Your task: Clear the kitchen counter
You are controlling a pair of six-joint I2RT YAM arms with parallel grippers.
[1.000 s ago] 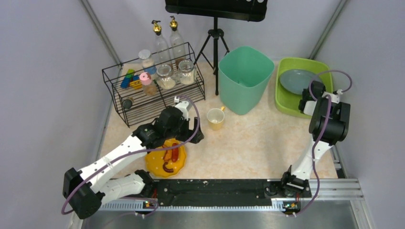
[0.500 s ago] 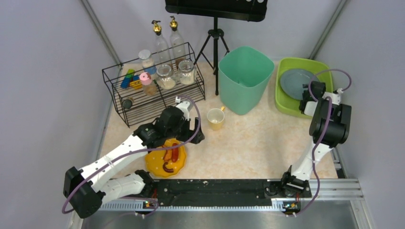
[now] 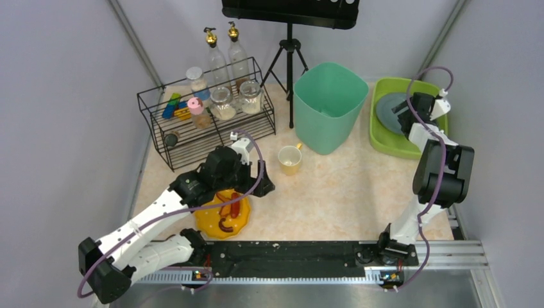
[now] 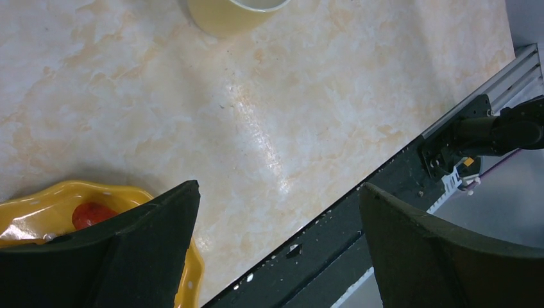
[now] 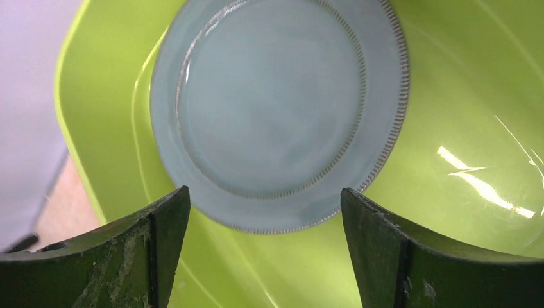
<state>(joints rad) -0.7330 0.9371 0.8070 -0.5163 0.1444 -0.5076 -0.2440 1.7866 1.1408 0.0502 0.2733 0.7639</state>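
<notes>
On the beige kitchen counter (image 3: pixel 346 192) lie a yellow plate (image 3: pixel 221 217) with sausages and a yellow cup (image 3: pixel 290 158). My left gripper (image 3: pixel 255 185) hovers open over the yellow plate's right edge. In the left wrist view the left gripper (image 4: pixel 279 187) holds nothing; the yellow plate (image 4: pixel 38 205) sits at lower left and the cup (image 4: pixel 224 13) at the top. My right gripper (image 3: pixel 405 109) hangs over the lime-green tub (image 3: pixel 385 138). Seen from the right wrist, the right gripper (image 5: pixel 264 190) is open above a grey-blue plate (image 5: pixel 276 109) lying free in the tub (image 5: pixel 449 192).
A tall teal bin (image 3: pixel 328 102) stands between the cup and the tub. A black wire rack (image 3: pixel 205 122) with jars and bottles is at the back left. A tripod (image 3: pixel 290 58) stands behind the bin. The black front rail (image 3: pixel 289 256) edges the counter.
My right gripper has opened and let go of the grey-blue plate, then moved toward the back over the tub. The left arm has shifted slightly.
</notes>
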